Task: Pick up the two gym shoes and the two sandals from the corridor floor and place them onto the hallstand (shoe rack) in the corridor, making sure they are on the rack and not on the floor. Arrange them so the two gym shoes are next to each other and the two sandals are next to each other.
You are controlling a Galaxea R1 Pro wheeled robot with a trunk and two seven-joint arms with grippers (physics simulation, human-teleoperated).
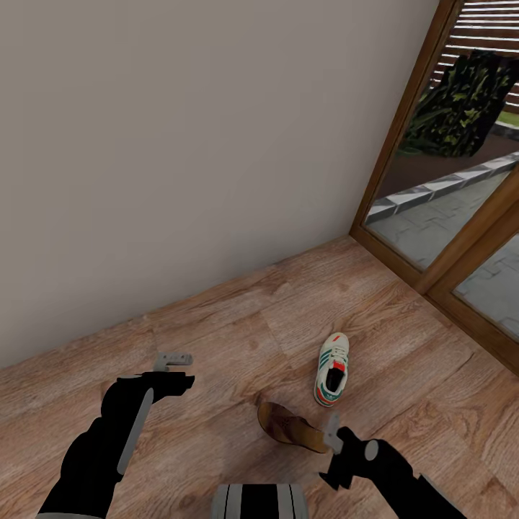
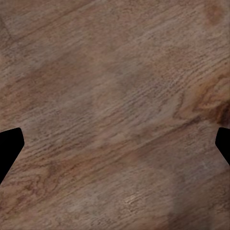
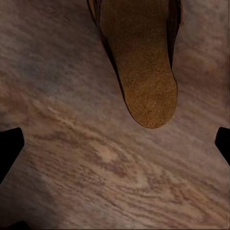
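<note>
Right gripper low over the corridor floor, fingers spread wide at the edges of the wrist view, nothing between them. Just ahead of those fingertips, a sandal: tan footbed, dark brown edges, rounded heel end pointing back toward the gripper, clear of the fingers. From the head camera, same sandal lying flat on the planks, its near end just beside the right gripper. Beyond it, a gym shoe, white with green stripes and red accents, upright on its sole, near the sandal but apart. Left gripper well off to the left, also spread open, bare wood floor beneath. Past everything, plain wall and glass door.
</note>
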